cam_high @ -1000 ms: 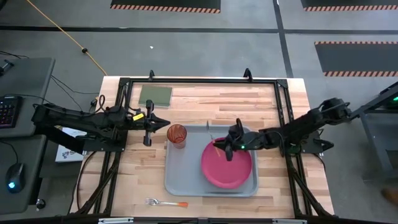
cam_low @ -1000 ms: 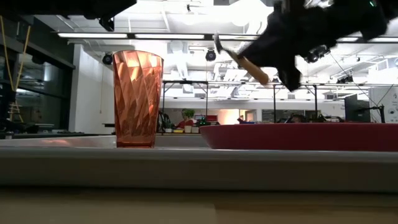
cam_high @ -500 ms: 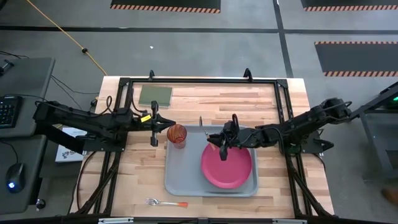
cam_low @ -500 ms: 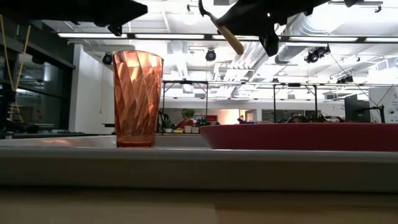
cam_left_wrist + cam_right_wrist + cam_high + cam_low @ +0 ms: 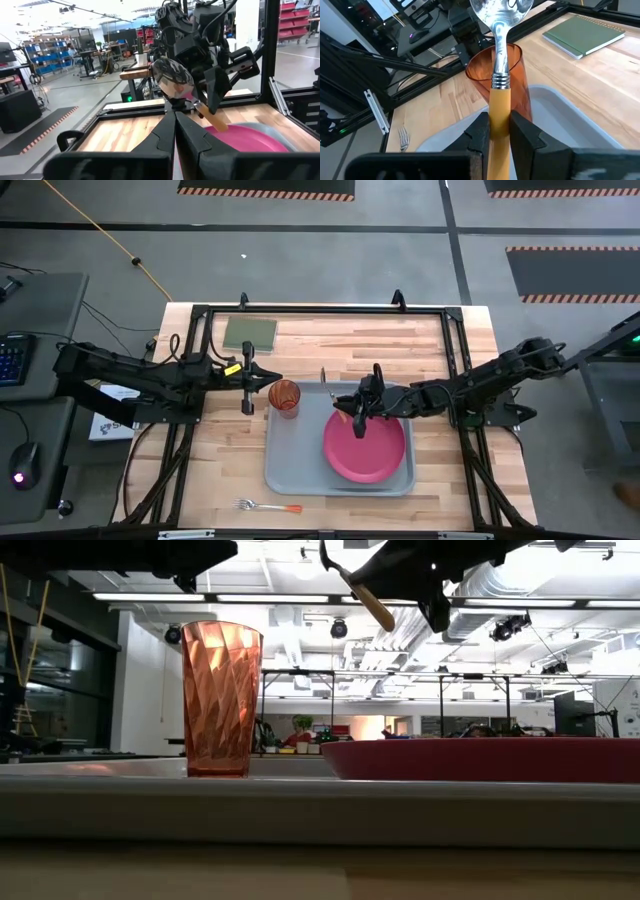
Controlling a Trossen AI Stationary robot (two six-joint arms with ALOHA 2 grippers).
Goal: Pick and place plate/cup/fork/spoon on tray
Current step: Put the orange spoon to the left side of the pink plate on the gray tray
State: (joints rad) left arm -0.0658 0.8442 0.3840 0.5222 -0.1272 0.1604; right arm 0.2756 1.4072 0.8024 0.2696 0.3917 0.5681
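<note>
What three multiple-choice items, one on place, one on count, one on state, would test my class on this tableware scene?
1. Where is the fork with the red-orange handle?
A on the wooden table, off the tray
B on the plate
C in the cup

2. How many items rest on the grey-blue plastic tray?
A one
B two
C four

3. The right end effector is
A open
B shut on the orange-handled metal spoon
C holding the fork

Answers: 1 A, it lies near the table edge. 2 B, magenta round plate and translucent orange cup. 3 B, fingers clamp the handle.
</note>
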